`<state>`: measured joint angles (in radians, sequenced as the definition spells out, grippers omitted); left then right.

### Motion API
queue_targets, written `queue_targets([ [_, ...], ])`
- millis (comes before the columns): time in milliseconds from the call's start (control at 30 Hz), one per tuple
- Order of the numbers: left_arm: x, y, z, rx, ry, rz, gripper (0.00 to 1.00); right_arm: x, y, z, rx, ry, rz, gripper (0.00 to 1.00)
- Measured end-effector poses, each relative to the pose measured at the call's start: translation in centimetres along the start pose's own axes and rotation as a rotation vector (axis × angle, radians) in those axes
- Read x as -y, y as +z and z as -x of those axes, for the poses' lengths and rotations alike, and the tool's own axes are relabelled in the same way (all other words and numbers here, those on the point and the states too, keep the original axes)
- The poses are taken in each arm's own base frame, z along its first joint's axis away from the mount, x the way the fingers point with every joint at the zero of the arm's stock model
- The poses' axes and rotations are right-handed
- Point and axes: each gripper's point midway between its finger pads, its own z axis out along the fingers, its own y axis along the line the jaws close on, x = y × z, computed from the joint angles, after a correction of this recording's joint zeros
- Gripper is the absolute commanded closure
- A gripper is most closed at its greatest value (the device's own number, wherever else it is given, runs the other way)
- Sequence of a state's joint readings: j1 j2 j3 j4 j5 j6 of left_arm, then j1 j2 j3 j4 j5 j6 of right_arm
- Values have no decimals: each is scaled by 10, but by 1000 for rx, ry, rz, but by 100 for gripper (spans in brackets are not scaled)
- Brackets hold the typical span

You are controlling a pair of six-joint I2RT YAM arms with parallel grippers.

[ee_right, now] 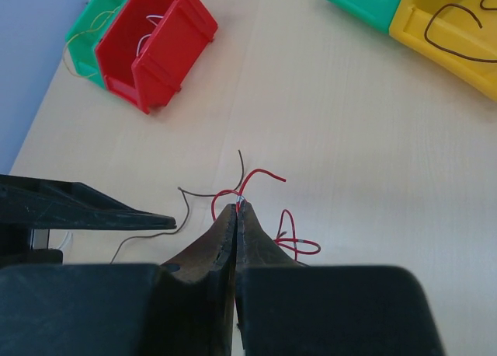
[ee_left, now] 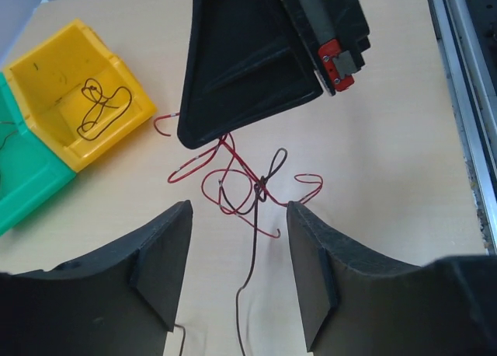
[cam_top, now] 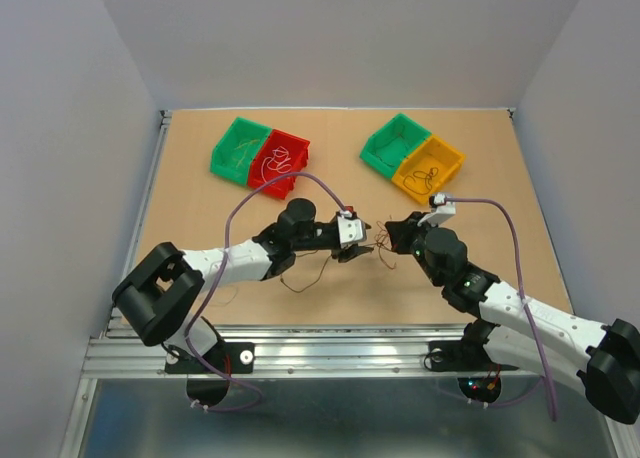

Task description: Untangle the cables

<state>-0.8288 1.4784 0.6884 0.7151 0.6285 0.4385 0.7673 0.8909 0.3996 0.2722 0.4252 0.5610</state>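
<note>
The right gripper (ee_right: 237,210) pinches a red strand of the cables (ee_left: 260,186); the left gripper (ee_left: 239,214) gapes wide just left of them. I'd have it take the brown strand, then draw left gently.

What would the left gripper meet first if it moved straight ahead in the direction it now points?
Probably the cables: their knotted part lies just ahead of the open left gripper. Beyond it is the right gripper, shut on the cables. Depth is unclear, so it might pass above them.
</note>
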Motion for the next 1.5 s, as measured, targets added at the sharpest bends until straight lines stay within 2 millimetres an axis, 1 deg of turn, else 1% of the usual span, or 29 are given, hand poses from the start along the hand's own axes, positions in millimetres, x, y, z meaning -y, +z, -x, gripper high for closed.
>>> queue_targets([
  [133, 5, 2, -1, 8, 14, -28, 41, -1, 0, 0, -3, 0, 7, 99],
  [333, 10, 7, -12, -14, 3, -46, 41, -3, 0, -1, -8, -1, 15, 100],
  [433, 11, 8, -19, -28, -5, -49, 45, -3, -1, -1, -7, -3, 18, 99],
  [467, 11, 9, -22, -33, -9, -50, 50, -3, -1, -1, -6, -3, 19, 99],
  [533, 12, 10, -26, -43, -14, -53, 56, -4, -1, 0, -5, -3, 23, 99],
  [633, 11, 14, -28, -51, -17, -54, 62, -5, -1, 0, -6, -2, 27, 99],
  [667, 10, 16, -29, -53, -19, -55, 69, -5, -2, 0, -7, -2, 29, 99],
  [700, 10, 17, -28, -54, -18, -54, 74, -6, -2, 0, -7, -2, 31, 99],
  [733, 8, 20, -28, -56, -15, -53, 100, -6, -2, 0, -8, -2, 34, 99],
  [900, 4, 26, -27, -66, -9, -47, 100, -6, -2, 2, 0, -4, 33, 99],
  [1000, 5, 26, -28, -70, 0, -53, 100, 0, -4, 12, 39, -19, 1, 99],
  [1033, 6, 25, -28, -70, 7, -55, 100, 2, -6, 17, 53, -24, -9, 99],
  [1100, 8, 22, -29, -73, 26, -63, 100, 8, -9, 36, 105, -48, -62, 100],
  [1167, 13, 18, -31, -84, 47, -76, 100, 7, -15, 63, 171, -49, -100, 99],
  [1200, 14, 18, -32, -87, 55, -79, 100, 6, -20, 83, 220, -44, -117, 100],
  [1233, 16, 16, -35, -96, 63, -85, 100, 5, -24, 94, 248, -37, -125, 99],
  [1267, 17, 15, -35, -99, 69, -89, 100, 3, -31, 113, 293, -24, -136, 100],
  [1333, 18, 13, -36, -104, 85, -91, 100, 2, -45, 140, 365, 4, -146, 99],
  [1367, 19, 11, -36, -106, 94, -91, 100, 1, -59, 162, 425, 35, -150, 100],
  [1400, 19, 9, -36, -107, 102, -88, 100, 2, -71, 178, 471, 59, -155, 99],
  [1433, 18, 7, -35, -110, 112, -81, 100, 3, -78, 187, 497, 73, -158, 100],
  [1500, 16, 5, -33, -108, 125, -70, 100, 7, -101, 210, 569, 117, -162, 99],
])
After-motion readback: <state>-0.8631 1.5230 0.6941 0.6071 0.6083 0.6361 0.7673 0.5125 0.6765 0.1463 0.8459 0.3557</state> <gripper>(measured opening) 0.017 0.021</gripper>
